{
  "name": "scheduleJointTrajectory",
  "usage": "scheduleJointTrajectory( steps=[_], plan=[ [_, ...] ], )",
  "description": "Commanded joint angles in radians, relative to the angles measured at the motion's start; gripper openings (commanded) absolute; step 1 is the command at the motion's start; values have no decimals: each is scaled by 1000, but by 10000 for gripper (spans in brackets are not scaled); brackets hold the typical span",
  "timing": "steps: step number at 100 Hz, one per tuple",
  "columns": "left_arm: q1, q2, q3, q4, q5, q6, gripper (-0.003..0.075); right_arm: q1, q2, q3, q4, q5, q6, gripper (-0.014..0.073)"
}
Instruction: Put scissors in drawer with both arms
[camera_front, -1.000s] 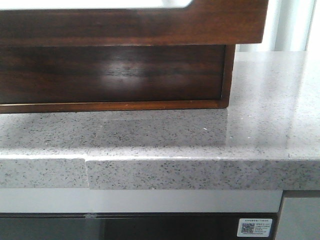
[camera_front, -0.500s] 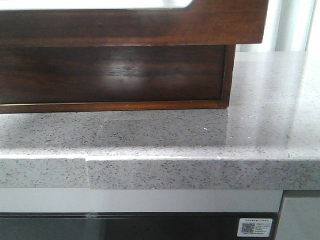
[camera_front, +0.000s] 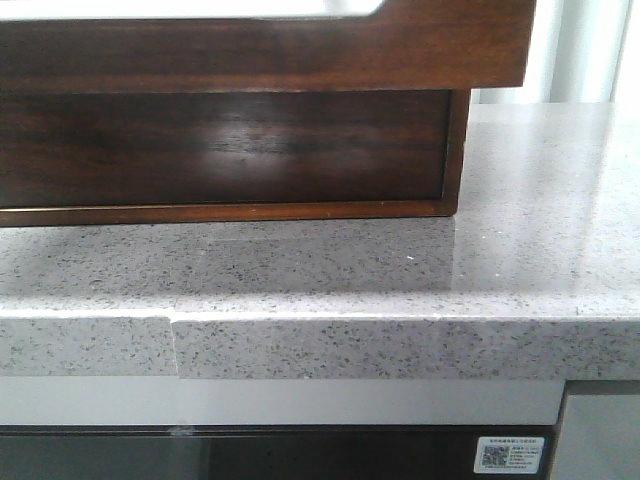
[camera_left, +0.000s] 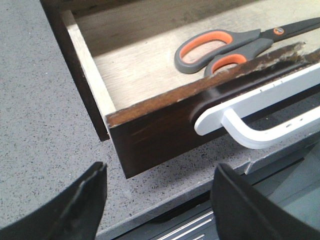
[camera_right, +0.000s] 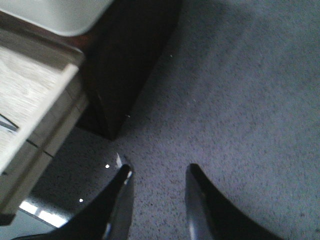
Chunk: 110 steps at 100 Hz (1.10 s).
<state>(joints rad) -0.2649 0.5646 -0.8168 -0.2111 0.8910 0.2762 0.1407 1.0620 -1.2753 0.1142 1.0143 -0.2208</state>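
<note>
With the scissors (camera_left: 235, 44) lying flat inside the pulled-out drawer (camera_left: 165, 120), both the left tool (camera_left: 157, 200) and right tool (camera_right: 156, 200) hang released and empty above the surface (camera_left: 40, 125), presumably leaving clearance to push it closed.

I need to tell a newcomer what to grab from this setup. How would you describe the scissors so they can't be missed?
Start at the speckled grey countertop, where a dark wooden drawer with a white handle stands pulled open. On its pale wooden floor lie the scissors, the only item visible inside, marked by grey handles with bright orange-lined finger loops.
</note>
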Motion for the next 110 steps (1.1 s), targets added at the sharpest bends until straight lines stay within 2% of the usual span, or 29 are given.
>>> scheduleJointTrajectory(
  steps=[1, 22, 44, 56, 78, 84, 110],
  plan=[
    [-9, 6, -32, -14, -68, -9, 428, -59, -104, 114, 33, -143, 3, 210],
    [-9, 6, -32, -14, -68, -9, 428, -112, -298, 408, 38, -287, 76, 210],
    [-9, 6, -32, -14, -68, -9, 405, -112, -381, 516, 39, -311, 87, 210],
    [-9, 6, -32, -14, -68, -9, 295, -112, -381, 518, 39, -307, 87, 181],
    [-9, 6, -32, -14, -68, -9, 43, -112, -381, 518, 39, -311, 87, -54],
    [-9, 6, -32, -14, -63, -9, -14, -112, -381, 518, 39, -311, 87, -69],
    [-9, 6, -32, -17, -47, -9, -20, -112, -381, 518, 37, -247, 87, -69]
  ],
)
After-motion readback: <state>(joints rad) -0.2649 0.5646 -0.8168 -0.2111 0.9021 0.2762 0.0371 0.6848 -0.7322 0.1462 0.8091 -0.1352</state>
